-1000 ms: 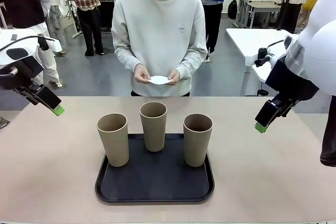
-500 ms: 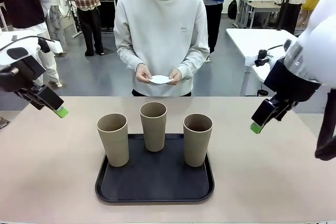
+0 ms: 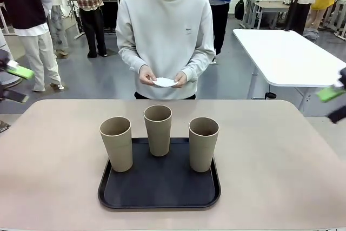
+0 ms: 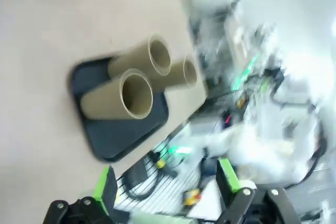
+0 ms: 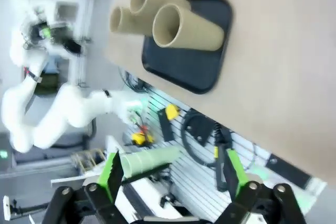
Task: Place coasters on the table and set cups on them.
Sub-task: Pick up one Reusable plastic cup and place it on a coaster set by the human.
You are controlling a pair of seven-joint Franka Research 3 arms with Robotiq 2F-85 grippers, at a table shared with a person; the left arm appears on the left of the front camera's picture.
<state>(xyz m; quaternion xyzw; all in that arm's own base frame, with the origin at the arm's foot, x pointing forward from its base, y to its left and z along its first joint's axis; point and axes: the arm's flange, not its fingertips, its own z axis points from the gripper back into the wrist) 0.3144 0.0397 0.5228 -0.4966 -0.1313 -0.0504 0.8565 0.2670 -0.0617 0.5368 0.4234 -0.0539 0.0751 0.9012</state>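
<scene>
1. Hanging empty at the left margin of the front view, the left hand [image 4: 167,179] has its green pads spread wide with nothing between them. It is well apart from everything on the tabletop [image 3: 281,155].
2. The right hand [image 5: 173,174] is likewise spread wide and holds nothing. In the front view it sits off the tabletop's right side, well apart from the cups.
3. The three cups stand upright on a black tray [image 3: 159,190] at the near middle of the tabletop. The left cup [image 3: 117,143] and right cup [image 3: 204,143] are in front, and the middle cup [image 3: 158,130] is just behind and between them. None has a coaster under it.
4. The coasters [image 3: 164,82] show as a white paper piece held in the person's hands [image 3: 146,75] beyond the far edge. How many are there cannot be told, and none lies on the tabletop.
5. The task looks to be at its very start. Laying the coasters comes first and appears to fall to the person, while both arms wait clear.
6. Once a coaster lies flat on bare tabletop, the next move calls for the nearer hand to approach an outer cup from the side. It must clamp around the tapered wall and lift the cup over the tray's lip. It then lowers the cup centred, gently enough not to shift the light paper.
</scene>
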